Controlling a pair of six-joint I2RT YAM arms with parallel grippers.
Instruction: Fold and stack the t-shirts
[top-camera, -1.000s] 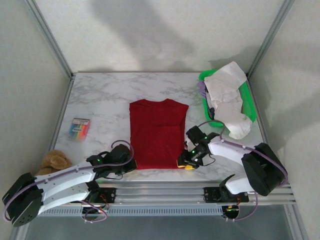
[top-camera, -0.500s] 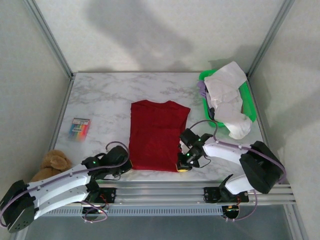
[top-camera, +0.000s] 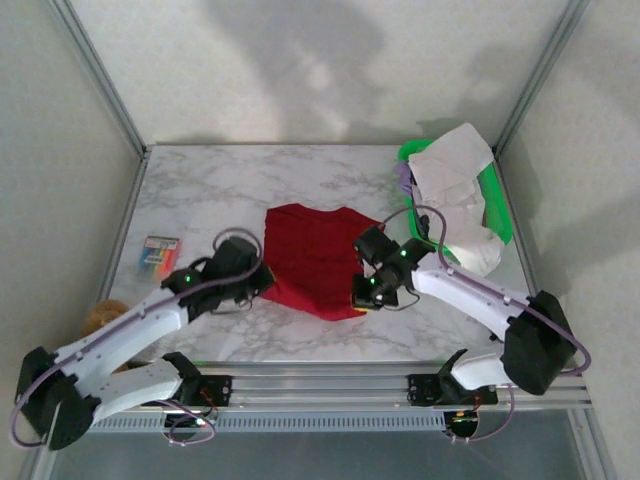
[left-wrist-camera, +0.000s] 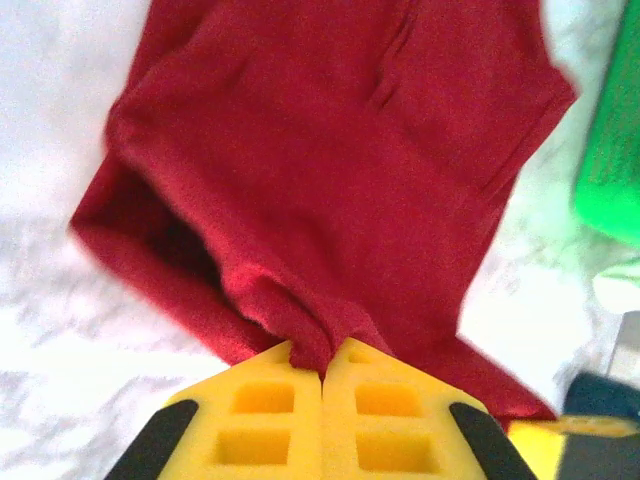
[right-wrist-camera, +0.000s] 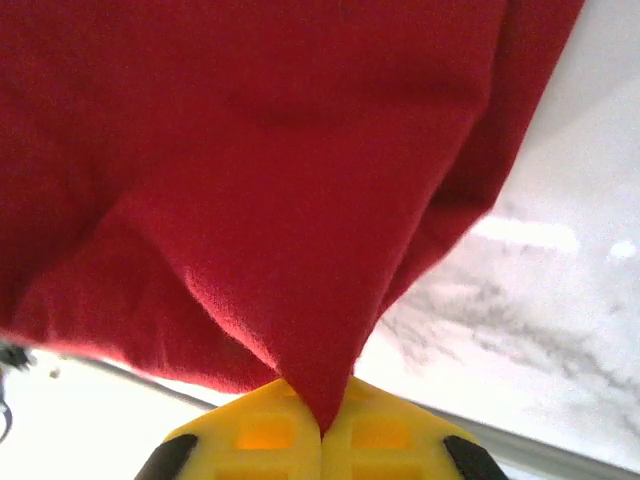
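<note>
Pinched shut with the left gripper (left-wrist-camera: 322, 360) on the near left hem of the soft deep red cloth t-shirt (top-camera: 315, 262); pinched just as tight at the near right hem with the right gripper (right-wrist-camera: 320, 420); spread out midway on the white marbled table (top-camera: 200, 200), near edge raised; heaped over the green plastic basket (top-camera: 497, 205) at far right, a white cloth t-shirt (top-camera: 450, 175).
</note>
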